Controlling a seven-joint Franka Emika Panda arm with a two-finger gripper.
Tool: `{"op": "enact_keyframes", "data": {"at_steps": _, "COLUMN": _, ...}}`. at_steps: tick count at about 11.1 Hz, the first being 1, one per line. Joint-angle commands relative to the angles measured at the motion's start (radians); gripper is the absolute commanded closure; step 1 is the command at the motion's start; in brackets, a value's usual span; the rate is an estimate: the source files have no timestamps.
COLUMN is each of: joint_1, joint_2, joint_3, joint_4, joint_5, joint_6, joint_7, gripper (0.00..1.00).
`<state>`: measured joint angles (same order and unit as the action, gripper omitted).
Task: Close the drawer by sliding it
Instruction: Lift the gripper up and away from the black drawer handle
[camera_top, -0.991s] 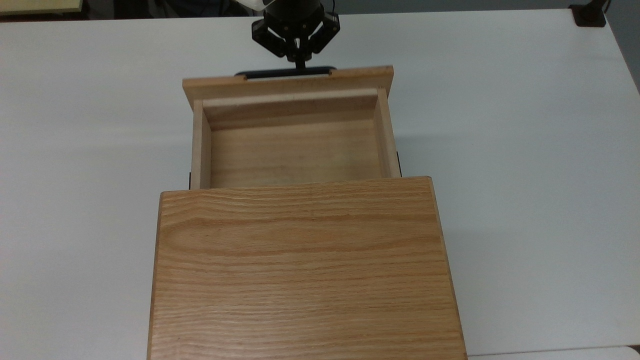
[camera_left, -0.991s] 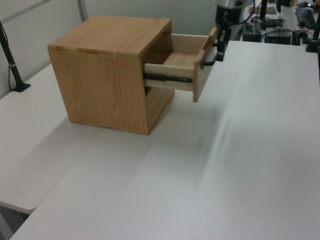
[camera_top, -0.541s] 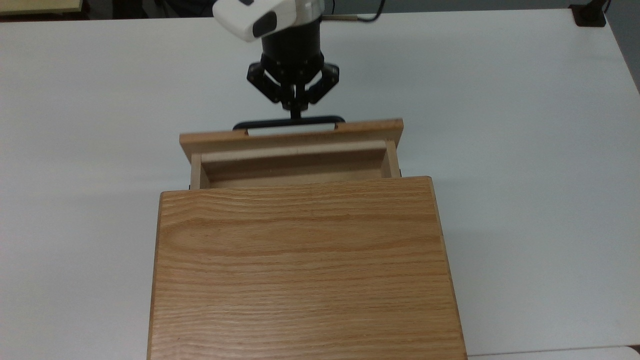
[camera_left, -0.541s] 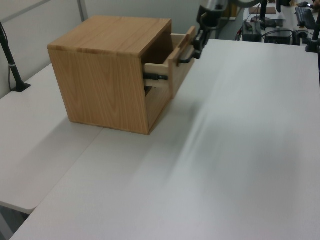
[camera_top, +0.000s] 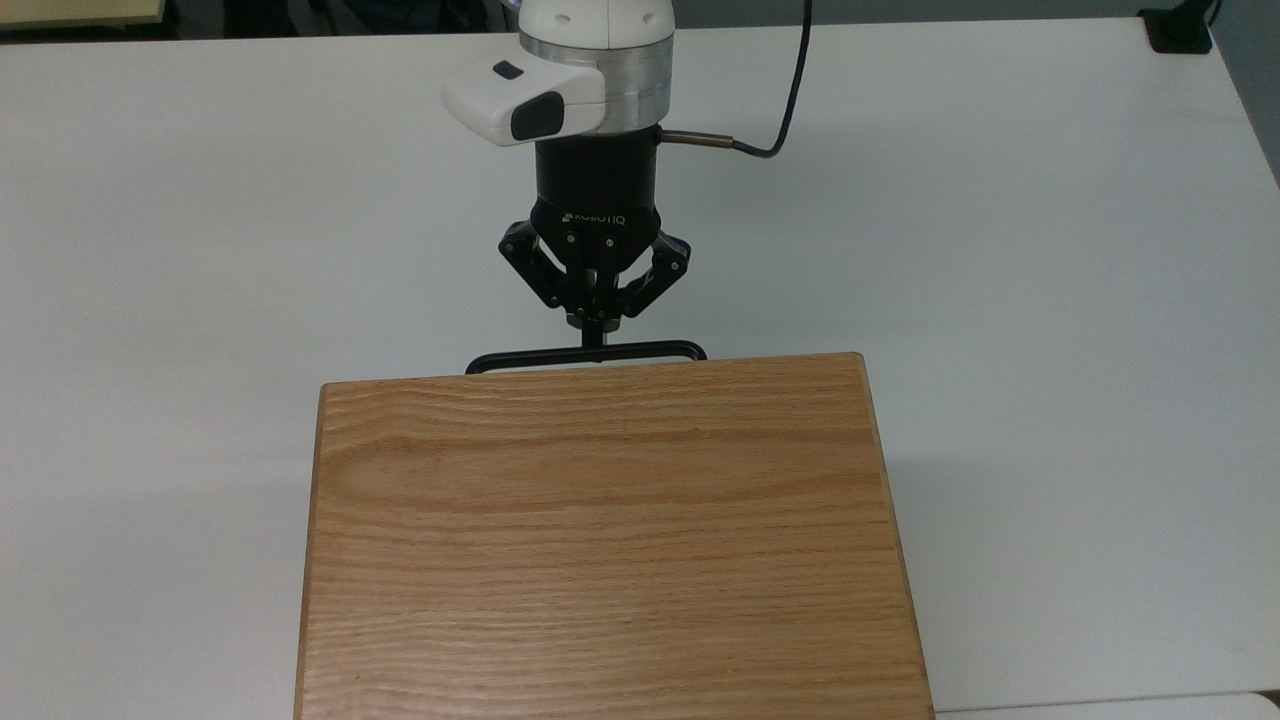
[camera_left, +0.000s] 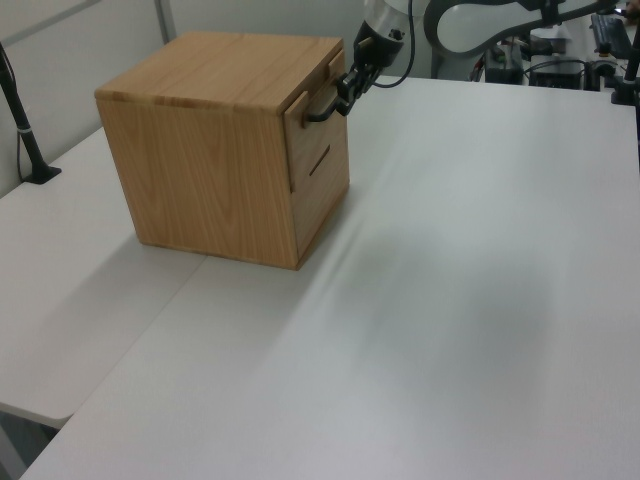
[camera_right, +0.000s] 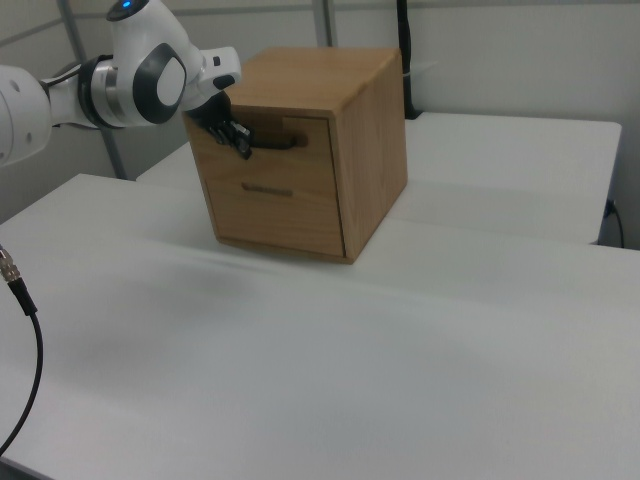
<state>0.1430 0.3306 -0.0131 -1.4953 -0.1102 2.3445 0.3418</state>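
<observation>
"ROBOTIQ" in white letters on my black two-finger gripper (camera_top: 595, 325) body; no other txt legible.

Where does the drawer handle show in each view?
Top view: handle, centre, just above the cabinet top's far edge.
Left view: handle, upper middle, on the cabinet's right face.
Right view: handle, upper left of centre, on the cabinet's front.
Shared landmark: the end effector at the handle.

The drawer (camera_right: 290, 135) is sliding from fully pulled out to shut inside the cabinet (camera_top: 610, 540), its front panel now flush and its box tray hidden. In the top view the handle (camera_top: 586, 354) is travelling toward 6 o'clock, the gripper (camera_top: 595, 325) closed on it and following, bringing more of the arm (camera_top: 590, 70) into sight.
</observation>
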Motion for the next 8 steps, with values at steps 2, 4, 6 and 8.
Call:
{"op": "enact_keyframes", "data": {"at_steps": 2, "joint_1": 0.010, "joint_2": 0.024, "joint_3": -0.011, "joint_4": 0.032, "joint_5": -0.026, "joint_6": 0.084, "joint_7": 0.091, "gripper": 1.00}}
{"op": "enact_keyframes", "data": {"at_steps": 4, "joint_1": 0.010, "joint_2": -0.025, "joint_3": -0.013, "joint_4": 0.005, "joint_5": -0.026, "joint_6": 0.041, "joint_7": 0.080, "gripper": 0.99}}
{"op": "enact_keyframes", "data": {"at_steps": 6, "joint_1": 0.006, "joint_2": -0.099, "joint_3": -0.010, "joint_4": -0.031, "joint_5": -0.011, "joint_6": -0.191, "joint_7": 0.013, "gripper": 0.97}}
{"op": "enact_keyframes", "data": {"at_steps": 8, "joint_1": -0.002, "joint_2": -0.198, "joint_3": -0.013, "joint_4": -0.045, "joint_5": 0.039, "joint_6": -0.490, "joint_7": -0.122, "gripper": 0.90}}
